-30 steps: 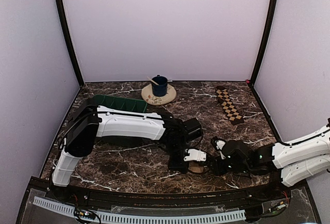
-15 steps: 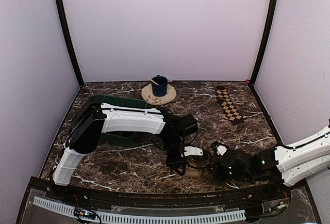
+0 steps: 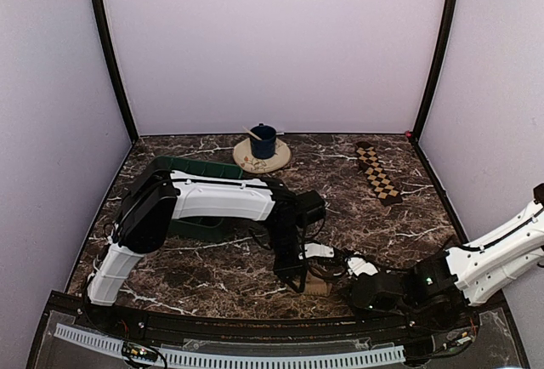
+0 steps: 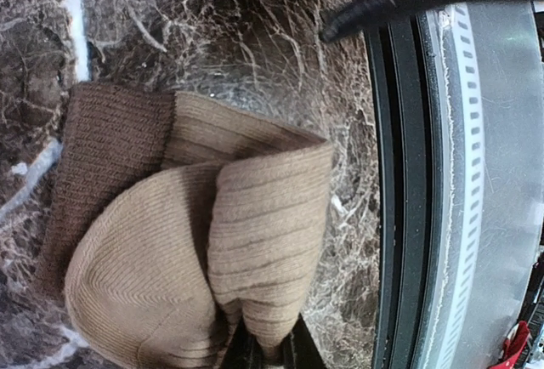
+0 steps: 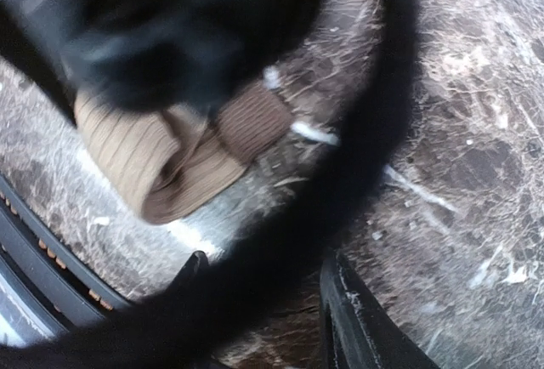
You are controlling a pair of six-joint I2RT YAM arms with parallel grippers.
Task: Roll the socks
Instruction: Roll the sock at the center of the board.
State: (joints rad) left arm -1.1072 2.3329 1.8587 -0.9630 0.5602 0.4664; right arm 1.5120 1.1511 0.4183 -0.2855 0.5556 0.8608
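The plain tan sock [image 4: 195,241] lies as a loose rolled bundle on the marble close to the table's front rail, its darker brown cuff [image 4: 102,148] toward the back. My left gripper [image 4: 268,354] is shut on a fold of it at the bottom of the left wrist view. From above, the left gripper [image 3: 299,274] points down over the tan sock [image 3: 320,285]. My right gripper [image 5: 259,274] stands open just right of the bundle [image 5: 153,161], apart from it; a blurred black cable crosses in front of its fingers. The checkered sock [image 3: 377,173] lies flat at the back right.
A blue cup [image 3: 263,141] stands on a round mat [image 3: 255,161] at the back centre. A dark green tray [image 3: 194,170] sits behind the left arm, partly hidden. The black front rail [image 4: 399,216] runs right beside the tan sock.
The right gripper has drawn back toward the front edge. The left gripper has shifted slightly toward the front rail, still pinching the tan sock.
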